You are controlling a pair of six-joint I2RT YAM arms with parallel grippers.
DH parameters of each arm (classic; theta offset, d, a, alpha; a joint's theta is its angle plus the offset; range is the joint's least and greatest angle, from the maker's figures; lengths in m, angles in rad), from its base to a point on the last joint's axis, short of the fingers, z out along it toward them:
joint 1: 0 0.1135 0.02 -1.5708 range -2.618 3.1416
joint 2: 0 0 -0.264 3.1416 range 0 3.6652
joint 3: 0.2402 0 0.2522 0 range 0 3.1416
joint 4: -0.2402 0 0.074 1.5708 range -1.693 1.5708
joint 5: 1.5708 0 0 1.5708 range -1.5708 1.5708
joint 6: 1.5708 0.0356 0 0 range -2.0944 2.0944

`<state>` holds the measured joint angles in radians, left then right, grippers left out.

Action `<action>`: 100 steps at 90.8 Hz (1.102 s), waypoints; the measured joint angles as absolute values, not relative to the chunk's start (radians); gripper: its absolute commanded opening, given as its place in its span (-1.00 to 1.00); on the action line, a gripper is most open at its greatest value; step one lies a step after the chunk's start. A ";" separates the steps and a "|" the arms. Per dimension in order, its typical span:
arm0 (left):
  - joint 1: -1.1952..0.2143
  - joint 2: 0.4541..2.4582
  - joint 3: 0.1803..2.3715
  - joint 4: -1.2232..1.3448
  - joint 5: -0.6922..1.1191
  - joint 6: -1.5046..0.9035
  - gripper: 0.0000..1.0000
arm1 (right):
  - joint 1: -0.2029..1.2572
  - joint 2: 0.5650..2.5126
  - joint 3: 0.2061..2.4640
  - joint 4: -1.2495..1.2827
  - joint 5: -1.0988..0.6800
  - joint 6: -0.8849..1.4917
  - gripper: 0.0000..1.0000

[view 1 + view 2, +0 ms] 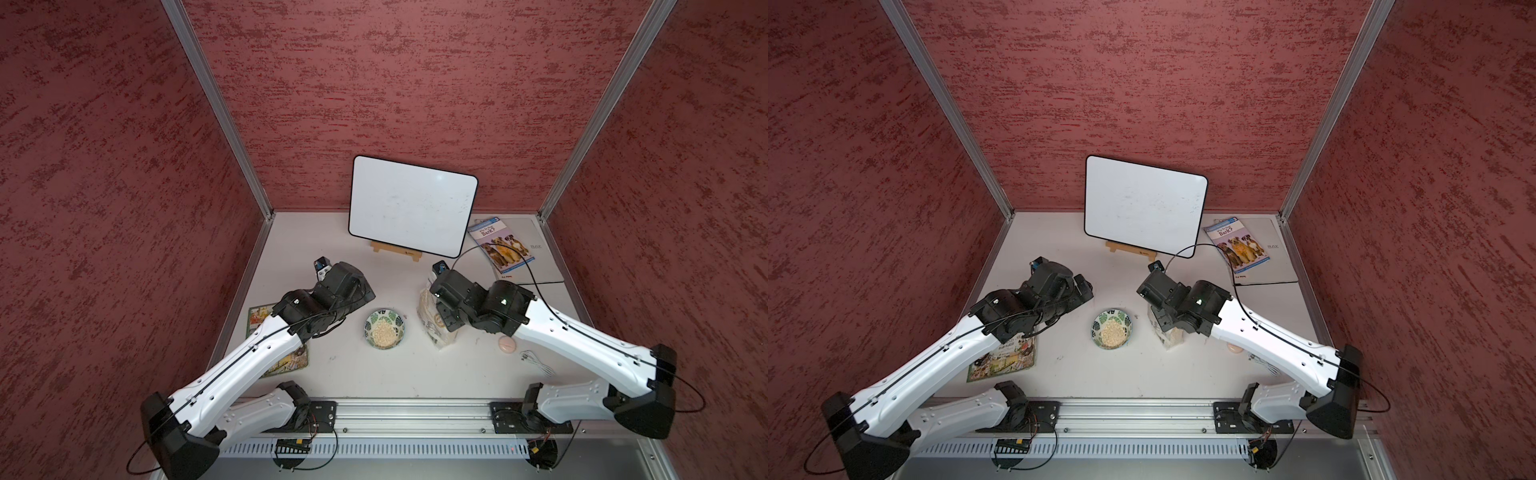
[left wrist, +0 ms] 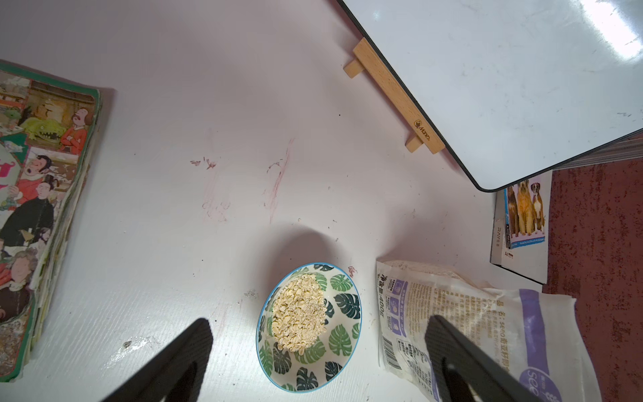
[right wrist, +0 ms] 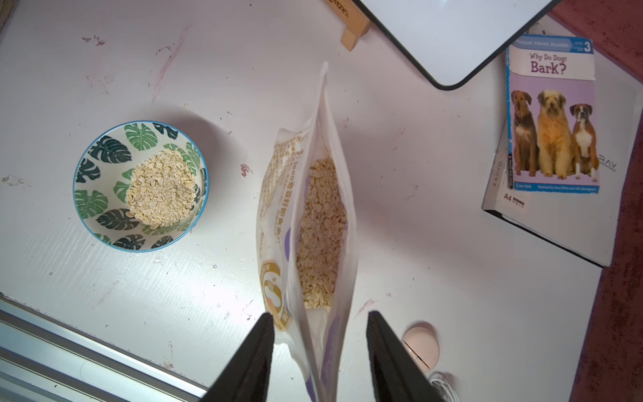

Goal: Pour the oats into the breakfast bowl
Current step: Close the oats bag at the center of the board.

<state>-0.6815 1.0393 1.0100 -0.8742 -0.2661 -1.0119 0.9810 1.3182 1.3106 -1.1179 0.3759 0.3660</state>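
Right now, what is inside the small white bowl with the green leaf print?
A heap of pale beige oat flakes lies in the small round white leaf-patterned bowl. Printed inner wall shows around it; the floor under the heap is covered.

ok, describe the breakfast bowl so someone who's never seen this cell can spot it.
From the whiteboard at the back of the table, come forward to mid-table. The bowl sits there, left of the standing oats pouch. Only it has a blue rim, green leaf print and a heap of oats inside; the pink disc is plain.
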 measured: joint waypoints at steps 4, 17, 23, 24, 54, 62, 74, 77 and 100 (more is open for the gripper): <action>-0.682 1.032 0.998 -0.865 -0.263 -1.011 0.98 | 0.980 1.316 1.309 -1.120 0.375 0.367 -0.26; -0.682 1.013 0.978 -0.844 -0.259 -1.005 0.98 | 0.978 1.307 1.299 -1.121 0.368 0.367 -0.31; -0.682 1.008 0.975 -0.843 -0.255 -1.005 0.98 | 0.977 1.305 1.290 -1.120 0.366 0.367 -0.30; -0.682 1.007 0.974 -0.843 -0.255 -1.005 0.98 | 0.977 1.305 1.289 -1.120 0.365 0.367 -0.30; -0.682 0.998 0.958 -0.814 -0.236 -1.000 0.99 | 0.963 1.302 1.262 -1.116 0.341 0.366 -0.94; -0.682 0.993 0.945 -0.809 -0.232 -0.997 0.99 | 0.962 1.302 1.262 -1.117 0.339 0.367 -1.00; -0.682 0.975 0.943 -0.809 -0.225 -0.997 0.99 | 0.956 1.301 1.262 -1.116 0.339 0.365 -1.00; -0.682 0.968 0.943 -0.808 -0.224 -0.996 0.99 | 0.954 1.301 1.262 -1.116 0.339 0.366 -1.00; -0.682 0.904 0.915 -0.787 -0.214 -0.993 0.99 | 0.946 1.275 1.257 -1.091 0.321 0.369 0.02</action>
